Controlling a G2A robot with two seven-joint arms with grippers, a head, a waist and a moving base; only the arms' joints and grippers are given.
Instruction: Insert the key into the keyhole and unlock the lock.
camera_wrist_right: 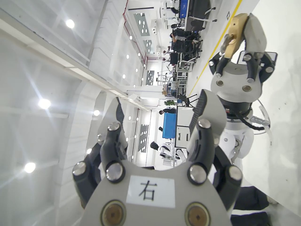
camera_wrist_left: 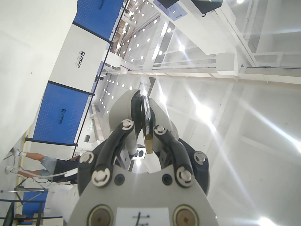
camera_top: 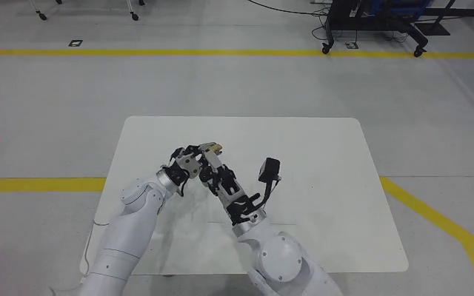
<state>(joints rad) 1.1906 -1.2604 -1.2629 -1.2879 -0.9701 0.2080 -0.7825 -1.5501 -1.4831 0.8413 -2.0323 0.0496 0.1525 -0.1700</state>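
Brass lock (camera_wrist_right: 237, 28) is being pinched by the left gripper (camera_wrist_right: 240, 38) and kept raised above the table (camera_top: 326, 148), one end facing the right gripper (camera_wrist_right: 161, 97) — presumably so the keyhole is within reach. That right gripper is hanging just beside it, fingers spread and carrying nothing. A silvery bit (camera_wrist_right: 225, 40) is sticking out of the lock — key or shackle, I cannot tell.

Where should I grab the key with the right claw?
Pinch the key by its silver head, which seems to jut from the brass lock on the side away from the white finger of the left claw. Come in from that free side with the open right claw.
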